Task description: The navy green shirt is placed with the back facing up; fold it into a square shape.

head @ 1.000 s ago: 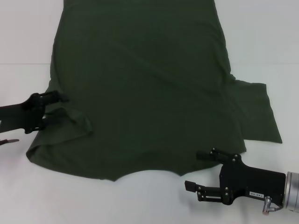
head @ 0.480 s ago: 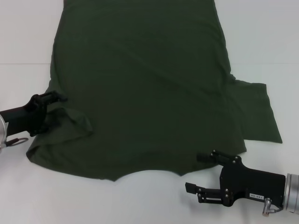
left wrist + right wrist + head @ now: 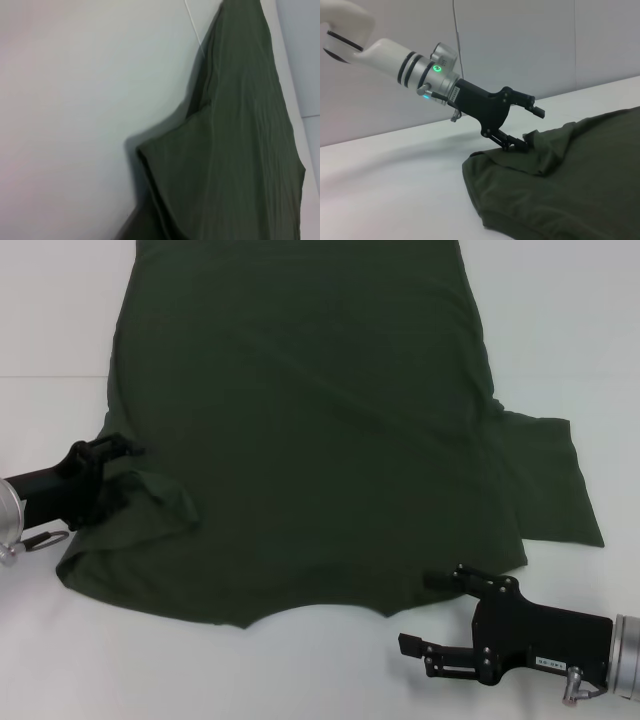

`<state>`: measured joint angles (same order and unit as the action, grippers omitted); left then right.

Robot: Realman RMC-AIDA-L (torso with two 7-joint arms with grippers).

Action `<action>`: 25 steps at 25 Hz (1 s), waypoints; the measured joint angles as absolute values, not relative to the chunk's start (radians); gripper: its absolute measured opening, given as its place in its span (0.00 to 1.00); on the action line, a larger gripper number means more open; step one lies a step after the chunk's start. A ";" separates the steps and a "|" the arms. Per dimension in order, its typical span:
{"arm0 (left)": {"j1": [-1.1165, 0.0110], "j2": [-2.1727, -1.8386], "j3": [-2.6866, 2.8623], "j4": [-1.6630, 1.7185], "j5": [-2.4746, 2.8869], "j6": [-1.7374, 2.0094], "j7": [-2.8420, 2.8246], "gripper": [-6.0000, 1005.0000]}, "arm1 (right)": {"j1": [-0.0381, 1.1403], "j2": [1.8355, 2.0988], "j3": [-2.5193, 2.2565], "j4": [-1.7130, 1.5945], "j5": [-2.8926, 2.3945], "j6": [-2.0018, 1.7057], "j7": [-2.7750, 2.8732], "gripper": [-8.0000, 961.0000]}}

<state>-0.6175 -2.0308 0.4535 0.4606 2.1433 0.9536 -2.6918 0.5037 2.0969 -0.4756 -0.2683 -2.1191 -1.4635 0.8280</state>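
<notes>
Your shirt (image 3: 310, 430) lies flat on the desk (image 3: 60, 310), its far end cut off. Left end effector (image 3: 110, 472) gapes at the rumpled sleeve; right end effector (image 3: 425, 612) gapes beside the collar.

Right hand (image 3: 425, 612) label: a small pale sticker with dark print sits on the black body, but the print cannot be read.
Navy green shirt (image 3: 310, 430): plain cloth, carrying no print, brand or number.
Left hand (image 3: 534, 127): a green light glows on the wrist behind it; no letters or numbers show.
Worktop (image 3: 560, 330): no writing shows.
</notes>
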 joint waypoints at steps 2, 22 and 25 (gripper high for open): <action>-0.618 -2.033 0.452 0.460 2.135 0.944 -2.692 0.76 | 0.503 2.097 -0.476 -0.267 -2.120 -1.462 0.828 0.96; -0.629 -2.048 0.451 0.451 2.113 0.872 -2.687 0.71 | 0.502 2.097 -0.475 -0.258 -2.119 -1.458 0.825 0.96; -0.629 -2.048 0.451 0.450 2.108 0.867 -2.684 0.70 | 0.502 2.097 -0.473 -0.258 -2.119 -1.459 0.828 0.96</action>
